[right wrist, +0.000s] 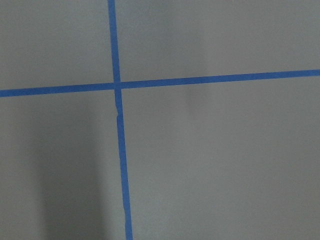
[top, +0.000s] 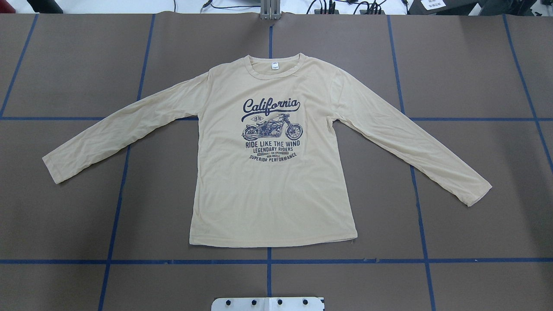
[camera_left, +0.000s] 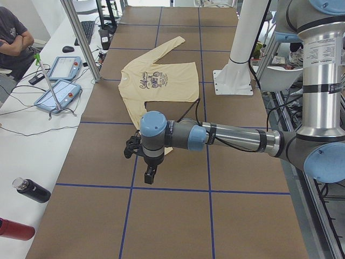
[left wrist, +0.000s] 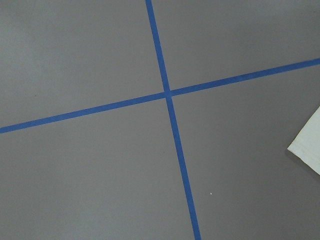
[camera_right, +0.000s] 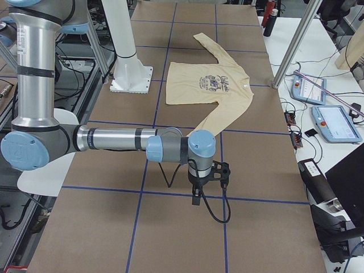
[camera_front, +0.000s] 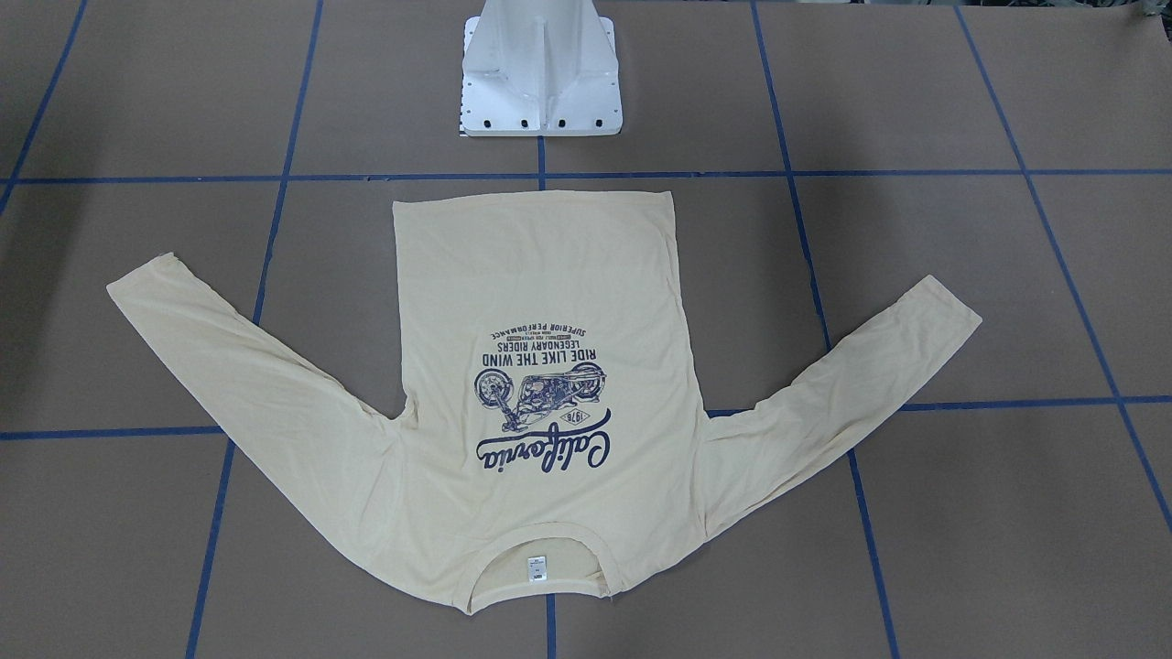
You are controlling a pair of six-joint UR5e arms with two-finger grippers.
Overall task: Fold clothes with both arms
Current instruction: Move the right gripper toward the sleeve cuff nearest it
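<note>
T-shirt lies flat on the bench, print up, with no fold made. Left pincer and right pincer hang clear of it; how far either is open cannot be told. Advise each takes the cuff nearest it, both moving in step.

A brown table was gridded with blue tape. A white bench beside it carried two tablets, a black bottle and a red bottle. A metal post stood at the table's edge.

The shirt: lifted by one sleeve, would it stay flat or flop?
Probably floppy: the shirt lies flat with soft wrinkles along its sleeves. Likely light, since the fabric looks thin. Pushed, it would probably bunch, not slide.
</note>
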